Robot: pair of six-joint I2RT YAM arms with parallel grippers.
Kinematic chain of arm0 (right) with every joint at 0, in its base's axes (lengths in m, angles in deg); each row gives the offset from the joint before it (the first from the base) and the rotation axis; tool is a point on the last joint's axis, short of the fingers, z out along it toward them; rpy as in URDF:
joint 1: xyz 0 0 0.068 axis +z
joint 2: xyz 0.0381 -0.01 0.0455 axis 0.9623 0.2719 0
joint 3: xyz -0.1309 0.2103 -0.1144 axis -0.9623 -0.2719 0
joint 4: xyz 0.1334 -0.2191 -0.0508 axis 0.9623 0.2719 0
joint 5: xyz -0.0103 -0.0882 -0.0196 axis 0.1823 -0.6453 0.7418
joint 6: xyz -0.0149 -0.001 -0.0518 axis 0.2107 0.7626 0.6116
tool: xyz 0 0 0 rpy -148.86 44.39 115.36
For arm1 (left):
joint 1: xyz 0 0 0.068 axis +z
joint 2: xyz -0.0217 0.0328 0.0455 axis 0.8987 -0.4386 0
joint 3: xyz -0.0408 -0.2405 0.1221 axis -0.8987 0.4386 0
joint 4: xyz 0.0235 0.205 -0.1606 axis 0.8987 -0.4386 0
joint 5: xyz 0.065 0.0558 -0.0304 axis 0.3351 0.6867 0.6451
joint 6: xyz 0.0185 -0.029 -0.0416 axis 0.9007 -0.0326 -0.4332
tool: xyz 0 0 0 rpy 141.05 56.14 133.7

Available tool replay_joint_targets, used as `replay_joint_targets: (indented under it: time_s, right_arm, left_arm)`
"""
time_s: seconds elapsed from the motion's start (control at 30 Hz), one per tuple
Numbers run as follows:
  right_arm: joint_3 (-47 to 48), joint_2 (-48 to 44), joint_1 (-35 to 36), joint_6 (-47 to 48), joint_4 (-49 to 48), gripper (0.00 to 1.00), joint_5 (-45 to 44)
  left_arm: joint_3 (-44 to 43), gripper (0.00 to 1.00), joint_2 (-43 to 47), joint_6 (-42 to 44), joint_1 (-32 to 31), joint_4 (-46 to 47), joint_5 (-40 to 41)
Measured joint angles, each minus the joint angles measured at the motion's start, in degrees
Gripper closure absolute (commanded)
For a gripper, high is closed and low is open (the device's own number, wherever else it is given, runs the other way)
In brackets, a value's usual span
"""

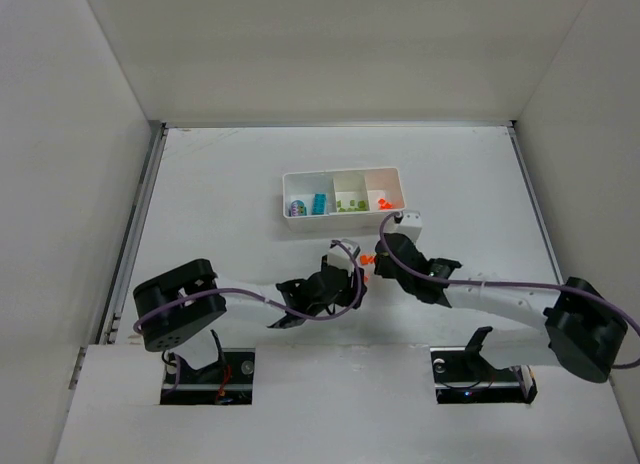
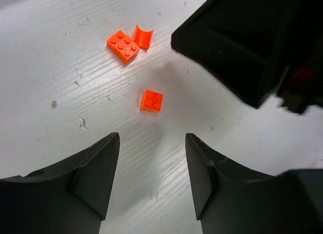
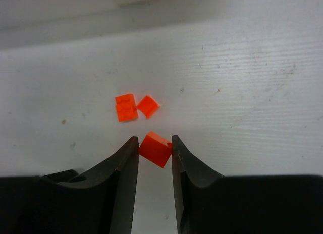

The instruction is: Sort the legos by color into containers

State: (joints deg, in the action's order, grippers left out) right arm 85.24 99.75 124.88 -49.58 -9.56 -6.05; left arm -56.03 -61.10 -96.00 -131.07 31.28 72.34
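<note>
Three orange legos lie close together on the white table. In the left wrist view they are a flat brick (image 2: 123,46), a curved piece (image 2: 143,36) and a small square brick (image 2: 151,101). My left gripper (image 2: 151,139) is open and empty just short of the square brick. My right gripper (image 3: 155,143) holds an orange brick (image 3: 155,149) between its fingertips; two other pieces (image 3: 126,107) lie beyond. The white tray (image 1: 340,171) holds blue legos (image 1: 318,204) on the left, green (image 1: 348,206) in the middle and orange (image 1: 385,201) on the right.
Both grippers meet just in front of the tray, around the orange legos (image 1: 366,256). The right arm's dark body (image 2: 242,52) fills the upper right of the left wrist view. White walls enclose the table on three sides.
</note>
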Motion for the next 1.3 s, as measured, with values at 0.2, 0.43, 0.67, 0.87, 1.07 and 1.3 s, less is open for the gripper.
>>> replay_joint_targets:
  time_s: [0.2, 0.43, 0.67, 0.87, 1.07, 1.3]
  right_arm:
    - [4.85, -4.46, -4.50, 4.35, -0.15, 0.72, 0.79]
    - [15.30, 3.06, -13.38, 10.47, -3.26, 0.72, 3.43]
    - [21.20, 11.61, -17.07, 14.01, -5.44, 0.48, 4.33]
    - [18.60, 9.29, -16.74, 14.91, -6.97, 0.43, 3.72]
    - [7.41, -2.16, -14.53, 13.42, -9.92, 0.44, 3.23]
    - [-7.63, -15.74, -13.86, 8.24, -10.54, 0.57, 2.56]
  left_arm:
    - [-1.70, 0.49, -2.47, 0.07, 0.09, 0.24, 0.00]
    - [-4.50, 0.54, -5.09, 1.36, 0.09, 0.22, 0.50]
    - [-6.88, 0.58, -8.46, 3.19, -0.07, -0.20, 2.80]
    - [-8.90, 0.65, -10.67, 4.26, -0.52, -1.16, 4.74]
    - [-10.51, 0.83, -12.15, 4.96, -1.16, -1.77, 5.88]
    - [-10.93, 0.85, -10.88, 5.73, -2.34, -4.85, 7.32]
